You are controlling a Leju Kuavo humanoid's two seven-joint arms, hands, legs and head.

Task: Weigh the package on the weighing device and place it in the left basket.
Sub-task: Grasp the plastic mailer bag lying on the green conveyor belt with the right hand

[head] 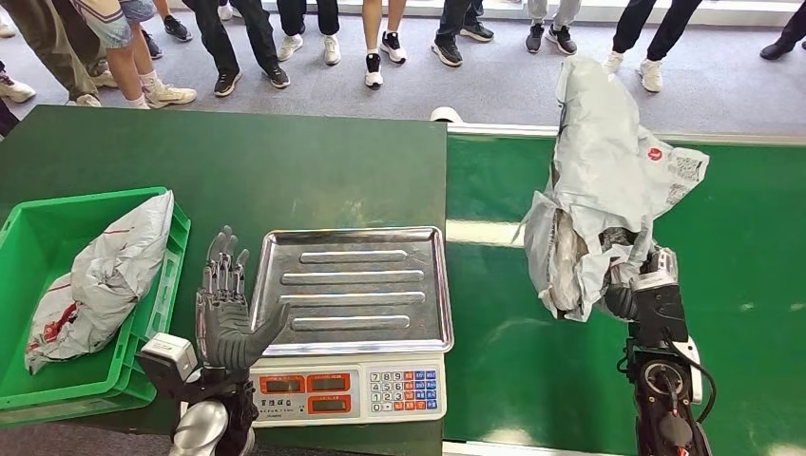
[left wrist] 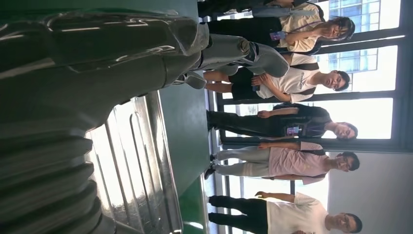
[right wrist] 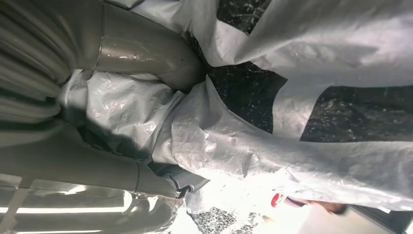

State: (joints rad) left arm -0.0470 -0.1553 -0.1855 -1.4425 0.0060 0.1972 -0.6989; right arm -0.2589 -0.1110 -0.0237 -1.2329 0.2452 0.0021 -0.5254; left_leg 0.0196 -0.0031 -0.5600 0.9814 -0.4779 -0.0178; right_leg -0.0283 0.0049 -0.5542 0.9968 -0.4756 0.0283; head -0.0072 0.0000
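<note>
A crumpled grey plastic package (head: 608, 190) hangs lifted above the green conveyor belt (head: 751, 285), gripped at its lower end by my right hand (head: 639, 290). The right wrist view shows the grey thumb (right wrist: 146, 53) pressed into the package (right wrist: 292, 146). My left hand (head: 226, 318) stands open, fingers up and spread, beside the left edge of the scale's steel tray (head: 356, 285). The tray (left wrist: 131, 161) is bare. The green basket (head: 28, 237) at the left holds another grey package (head: 105, 280).
The scale's keypad and displays (head: 347, 389) face me at the table's front edge. Several people stand on the grey floor (head: 494, 81) beyond the dark green table (head: 247, 161). The belt's metal rail (head: 494, 130) runs behind the package.
</note>
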